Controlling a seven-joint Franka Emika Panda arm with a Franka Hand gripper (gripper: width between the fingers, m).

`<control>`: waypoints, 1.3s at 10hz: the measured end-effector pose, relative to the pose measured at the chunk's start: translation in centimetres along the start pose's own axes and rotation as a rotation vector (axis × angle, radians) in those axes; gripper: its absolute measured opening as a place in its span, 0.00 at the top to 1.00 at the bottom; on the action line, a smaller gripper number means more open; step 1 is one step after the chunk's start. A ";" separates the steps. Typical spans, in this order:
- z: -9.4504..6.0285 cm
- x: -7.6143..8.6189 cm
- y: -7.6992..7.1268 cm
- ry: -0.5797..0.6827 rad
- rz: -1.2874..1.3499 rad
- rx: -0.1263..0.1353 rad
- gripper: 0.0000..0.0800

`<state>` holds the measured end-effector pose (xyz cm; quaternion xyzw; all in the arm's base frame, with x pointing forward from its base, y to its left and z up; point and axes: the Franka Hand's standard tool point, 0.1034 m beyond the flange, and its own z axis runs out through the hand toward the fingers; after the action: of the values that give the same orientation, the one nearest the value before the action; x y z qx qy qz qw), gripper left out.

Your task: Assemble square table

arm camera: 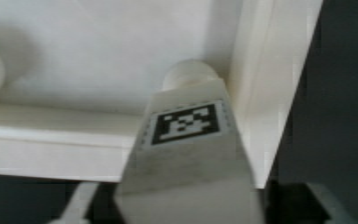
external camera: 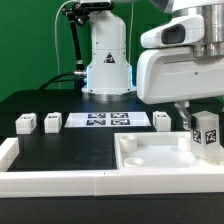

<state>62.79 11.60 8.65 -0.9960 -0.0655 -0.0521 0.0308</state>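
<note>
White plastic tabletop point(external camera: 160, 158) lay lower right on the bench point(external camera: 60, 150); tagged leg point(external camera: 207, 133) stood at frame right beneath the jaws, closure indeterminable. Likely light, rigid, slick: grip its flat sides.

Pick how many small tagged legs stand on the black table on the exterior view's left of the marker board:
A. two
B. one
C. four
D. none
A: one small leg and a second leg stand side by side on the exterior view's left of the marker board. A third leg stands on the board's other side.
</note>
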 end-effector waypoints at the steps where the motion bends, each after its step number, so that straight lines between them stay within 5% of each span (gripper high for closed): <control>1: 0.0 0.0 0.0 0.000 0.000 0.000 0.64; 5: 0.0 0.0 0.0 0.000 0.036 0.001 0.64; 13: 0.2 -0.2 0.3 0.032 0.878 -0.015 0.63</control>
<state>62.61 11.23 8.44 -0.9287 0.3648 -0.0497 0.0438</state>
